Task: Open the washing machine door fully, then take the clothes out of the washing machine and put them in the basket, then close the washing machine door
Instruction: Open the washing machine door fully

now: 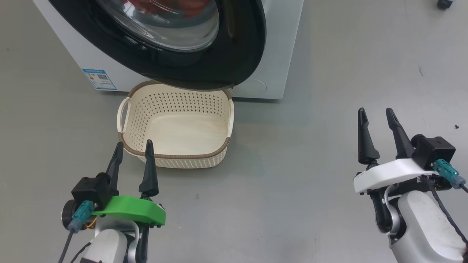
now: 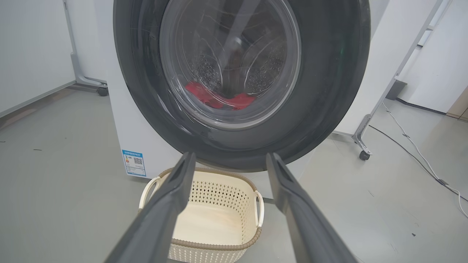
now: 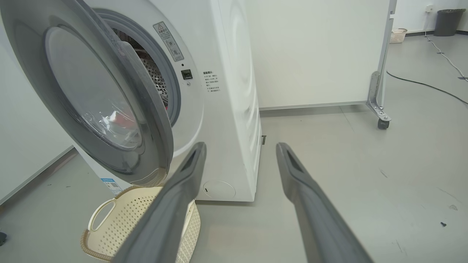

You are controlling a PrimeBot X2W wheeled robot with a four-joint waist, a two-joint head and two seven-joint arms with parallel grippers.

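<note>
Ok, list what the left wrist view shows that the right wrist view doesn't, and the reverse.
Left wrist view, not right: the washing machine door face-on with its black front rim, both handles of the basket, the open left gripper.
Right wrist view, not left: the gap between the door and the washing machine, the grey drum mouth, the open right gripper.
Both: the door, red clothes through its glass, the basket below, the blue label.

The washing machine (image 1: 283,36) is white, with a small blue label (image 1: 99,79). The washing machine door (image 1: 248,54) has a glossy black rim around clear glass. The clothes (image 2: 215,99) are bright red. The basket (image 1: 182,160) is cream with rows of small holes and a brown woven rim. The floor (image 1: 310,182) is plain grey
</note>
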